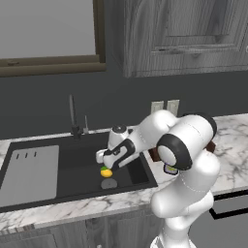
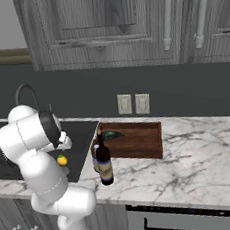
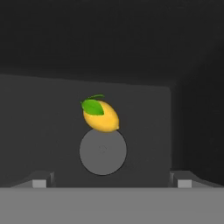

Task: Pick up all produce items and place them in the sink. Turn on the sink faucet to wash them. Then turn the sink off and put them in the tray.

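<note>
A yellow lemon (image 1: 106,172) with a green leaf lies on the floor of the dark sink (image 1: 72,167), touching the far edge of the round drain (image 1: 109,183). My gripper (image 1: 103,163) hangs just above the lemon, open and holding nothing. In the hand view the lemon (image 3: 101,115) sits centred beyond the spread fingertips (image 3: 39,183), above the drain (image 3: 103,151). A dark green oval item (image 2: 111,135) lies in the brown wooden tray (image 2: 135,140) on the counter to the right of the sink. The tall thin faucet (image 1: 72,116) stands behind the basin with its small lever (image 1: 85,124) beside it.
A light grey drainboard (image 1: 29,172) covers the sink's left part. A dark wine bottle (image 2: 104,163) and a small blue-capped bottle (image 2: 96,159) stand in front of the tray's left end. Marble counter (image 2: 202,158) stretches to the right. Cabinets hang overhead.
</note>
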Robot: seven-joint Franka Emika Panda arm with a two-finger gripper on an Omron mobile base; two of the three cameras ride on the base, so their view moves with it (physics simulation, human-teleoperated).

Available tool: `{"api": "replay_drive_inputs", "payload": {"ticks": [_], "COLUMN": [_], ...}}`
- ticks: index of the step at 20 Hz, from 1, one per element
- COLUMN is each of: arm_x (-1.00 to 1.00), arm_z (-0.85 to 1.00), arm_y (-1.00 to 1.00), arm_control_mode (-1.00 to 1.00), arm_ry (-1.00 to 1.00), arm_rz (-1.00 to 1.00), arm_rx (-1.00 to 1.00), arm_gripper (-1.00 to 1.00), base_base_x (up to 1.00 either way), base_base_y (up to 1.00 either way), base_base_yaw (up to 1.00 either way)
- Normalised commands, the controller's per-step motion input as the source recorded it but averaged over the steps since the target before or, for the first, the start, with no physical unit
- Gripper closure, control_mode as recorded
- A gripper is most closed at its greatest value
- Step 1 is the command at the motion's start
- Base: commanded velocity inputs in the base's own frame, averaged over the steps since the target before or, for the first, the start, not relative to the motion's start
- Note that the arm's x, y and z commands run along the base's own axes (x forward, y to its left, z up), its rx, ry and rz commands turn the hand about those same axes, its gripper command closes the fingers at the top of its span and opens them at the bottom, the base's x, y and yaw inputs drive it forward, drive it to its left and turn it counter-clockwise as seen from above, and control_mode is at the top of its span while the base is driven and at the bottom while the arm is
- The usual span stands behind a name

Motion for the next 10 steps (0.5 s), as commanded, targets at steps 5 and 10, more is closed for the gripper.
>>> {"api": "replay_drive_inputs", "payload": {"ticks": [5, 10], "arm_x": [0.18, 0.09], "arm_z": [-0.18, -0.23], "arm_y": [0.13, 0.13], "arm_control_mode": [-1.00, -1.00], "arm_ry": [0.04, 0.01], "arm_rz": [0.00, 0.00], "arm_rx": [0.00, 0.00], "arm_gripper": [-1.00, -1.00], "base_base_x": [0.00, 0.00], "base_base_y": [0.00, 0.00], "base_base_yaw": [0.00, 0.00]}}
